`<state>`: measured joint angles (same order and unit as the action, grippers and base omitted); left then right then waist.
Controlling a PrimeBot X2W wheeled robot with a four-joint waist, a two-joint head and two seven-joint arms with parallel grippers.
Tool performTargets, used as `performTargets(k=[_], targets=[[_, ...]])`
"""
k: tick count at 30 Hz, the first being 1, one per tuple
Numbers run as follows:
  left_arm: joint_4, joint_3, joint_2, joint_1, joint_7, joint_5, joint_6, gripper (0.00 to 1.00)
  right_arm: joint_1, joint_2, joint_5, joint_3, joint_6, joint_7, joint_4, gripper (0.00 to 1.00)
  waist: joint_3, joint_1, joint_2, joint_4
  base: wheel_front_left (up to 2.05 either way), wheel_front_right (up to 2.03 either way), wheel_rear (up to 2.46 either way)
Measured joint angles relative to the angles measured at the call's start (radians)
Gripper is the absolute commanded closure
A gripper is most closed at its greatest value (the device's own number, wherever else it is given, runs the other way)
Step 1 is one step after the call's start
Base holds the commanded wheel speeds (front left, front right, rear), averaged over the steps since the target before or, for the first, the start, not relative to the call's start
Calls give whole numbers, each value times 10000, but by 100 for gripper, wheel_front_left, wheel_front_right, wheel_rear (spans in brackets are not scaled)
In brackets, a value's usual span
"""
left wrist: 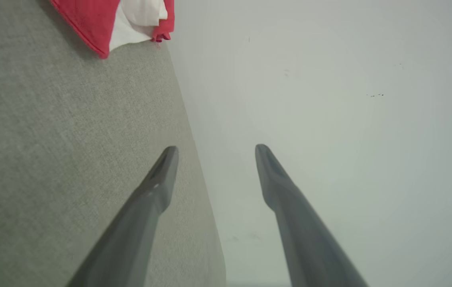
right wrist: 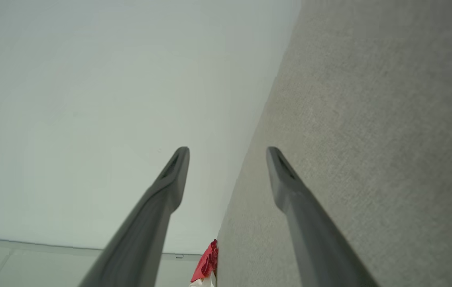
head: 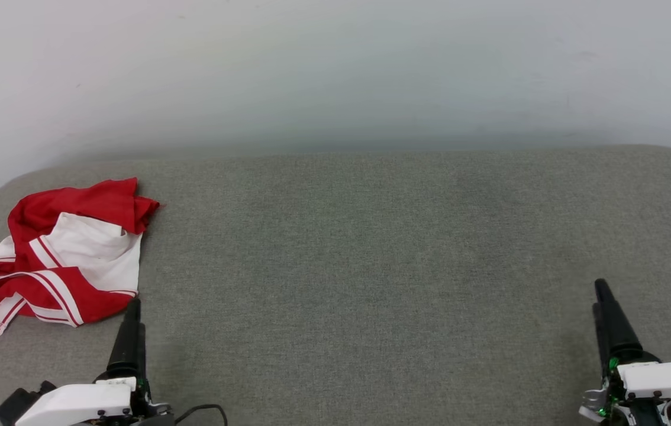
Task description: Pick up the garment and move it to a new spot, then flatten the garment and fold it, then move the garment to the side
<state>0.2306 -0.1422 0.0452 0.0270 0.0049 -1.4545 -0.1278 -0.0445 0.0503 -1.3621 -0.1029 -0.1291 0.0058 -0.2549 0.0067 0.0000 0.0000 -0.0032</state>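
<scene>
The garment point(head: 57, 260), red with white parts and red-white striped trim, lies crumpled at the far left of the grey fabric surface point(head: 371, 266). My left gripper point(head: 132, 305) stands just below and right of its lower edge, apart from it. In the left wrist view that gripper point(left wrist: 216, 149) is open and empty, with a corner of the garment point(left wrist: 118, 24) at the top left. My right gripper point(head: 602, 287) is at the lower right, far from the garment. Its wrist view shows its jaws point(right wrist: 228, 150) open and empty, and a red scrap of the garment point(right wrist: 207, 263) far off.
A pale wall point(head: 335, 71) rises straight behind the grey surface. The surface's rounded corners show at the far left and far right. A dark cable point(head: 202, 409) loops beside my left wrist at the bottom edge.
</scene>
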Motion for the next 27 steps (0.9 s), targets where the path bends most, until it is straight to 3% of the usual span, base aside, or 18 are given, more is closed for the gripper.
performTargets(k=[14, 27], targets=[[-1202, -604, 8, -14, -535, 2926, 142, 0, -35, -4, 4192, -75, 0, -520, 1578, 0, 45, 0, 0, 22, 0, 0, 0], [-2608, 775, 15, -384, -965, 6103, 796, 0, 51, -4, 7589, 744, 0, -945, 2468, 0, 87, 0, 0, -31, 0, 0, 0]])
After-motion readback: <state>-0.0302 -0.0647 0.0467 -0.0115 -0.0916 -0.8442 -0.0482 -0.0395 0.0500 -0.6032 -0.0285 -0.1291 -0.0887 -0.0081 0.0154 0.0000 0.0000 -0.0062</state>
